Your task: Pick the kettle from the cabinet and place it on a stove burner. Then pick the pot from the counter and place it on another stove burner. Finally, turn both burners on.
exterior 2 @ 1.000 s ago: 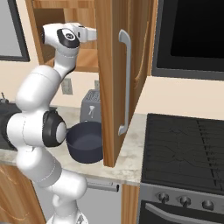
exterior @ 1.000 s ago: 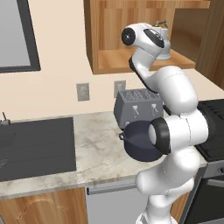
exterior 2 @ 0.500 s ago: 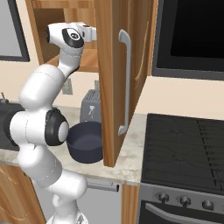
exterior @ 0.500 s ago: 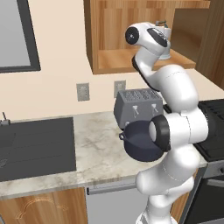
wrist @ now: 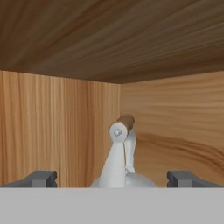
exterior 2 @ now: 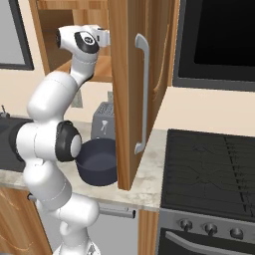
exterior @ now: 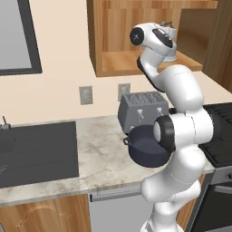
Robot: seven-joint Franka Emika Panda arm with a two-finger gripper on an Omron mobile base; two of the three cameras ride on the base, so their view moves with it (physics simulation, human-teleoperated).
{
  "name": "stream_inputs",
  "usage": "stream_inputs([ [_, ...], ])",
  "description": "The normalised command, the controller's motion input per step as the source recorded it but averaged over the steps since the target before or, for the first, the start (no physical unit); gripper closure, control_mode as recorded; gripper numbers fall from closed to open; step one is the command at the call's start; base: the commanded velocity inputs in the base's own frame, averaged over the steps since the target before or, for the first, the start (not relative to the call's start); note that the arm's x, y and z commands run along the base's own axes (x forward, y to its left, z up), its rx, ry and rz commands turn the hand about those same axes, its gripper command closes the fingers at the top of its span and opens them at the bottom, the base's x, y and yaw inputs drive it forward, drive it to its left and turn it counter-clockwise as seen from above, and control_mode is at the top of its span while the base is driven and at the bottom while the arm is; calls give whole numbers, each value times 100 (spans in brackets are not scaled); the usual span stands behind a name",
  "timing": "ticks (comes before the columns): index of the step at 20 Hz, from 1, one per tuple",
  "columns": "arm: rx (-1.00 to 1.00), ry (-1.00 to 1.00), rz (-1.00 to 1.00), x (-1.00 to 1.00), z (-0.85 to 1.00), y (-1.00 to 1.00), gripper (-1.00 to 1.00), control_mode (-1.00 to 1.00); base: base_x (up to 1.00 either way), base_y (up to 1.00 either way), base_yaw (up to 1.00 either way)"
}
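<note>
- Claw (wrist: 112, 178): fingers spread wide apart, gripping nothing, reaching into the light-brown wood-grain cabinet (wrist: 61, 131).
- Small silver-white metal kettle (wrist: 122, 177) with arched wire handle and brown wooden bar: directly ahead of the claw, between its fingertips (on the cabinet shelf).
- Wide round dark navy pot (exterior: 147, 147): far below the claw, on the pale beige marble-look desk (exterior: 102, 154), just before a boxy grey toaster (exterior: 140, 108).

The wall (exterior: 59, 97) is a soft peach colour. Two grey outlets (exterior: 85, 95) sit on it, side by side. A grey window (exterior: 13, 36) with a black frame is on the left. A black microwave (exterior 2: 216, 42) hangs high on the right. Brown wood drawers (exterior: 41, 215) and a grey front panel (exterior: 118, 210) sit below.
</note>
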Motion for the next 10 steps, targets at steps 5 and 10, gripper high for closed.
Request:
stream_inputs([
  [5, 1, 0, 0, 7, 0, -9, -100, -100, 0, 0, 0],
  [10, 1, 0, 0, 6, 0, -12, -100, -100, 0, 0, 0],
])
